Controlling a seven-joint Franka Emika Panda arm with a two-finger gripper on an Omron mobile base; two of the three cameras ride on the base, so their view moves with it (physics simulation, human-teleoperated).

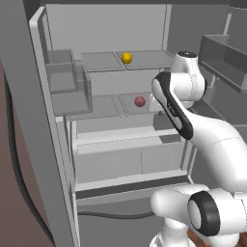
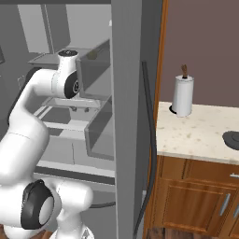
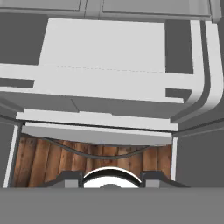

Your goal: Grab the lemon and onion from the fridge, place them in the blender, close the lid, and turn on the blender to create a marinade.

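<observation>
Claw point(image 3: 112, 177) open on nothing, fingers apart, looking down past the lower fridge point(image 1: 46, 120) drawers toward the wood floor. My arm is folded in front of the open fridge, hand level with the middle shelf. Onion point(image 1: 140, 101) sits on that middle shelf, near my wrist and slightly left of it. Lemon point(image 1: 127, 58) rests one shelf higher, farther back, well apart from the onion. Judgement: step in hand is the first pick. I should keep the fingers apart on approach, tilt the hand up to bring the onion into the hand view, and come in level above the shelf so the ball does not roll off.
</observation>
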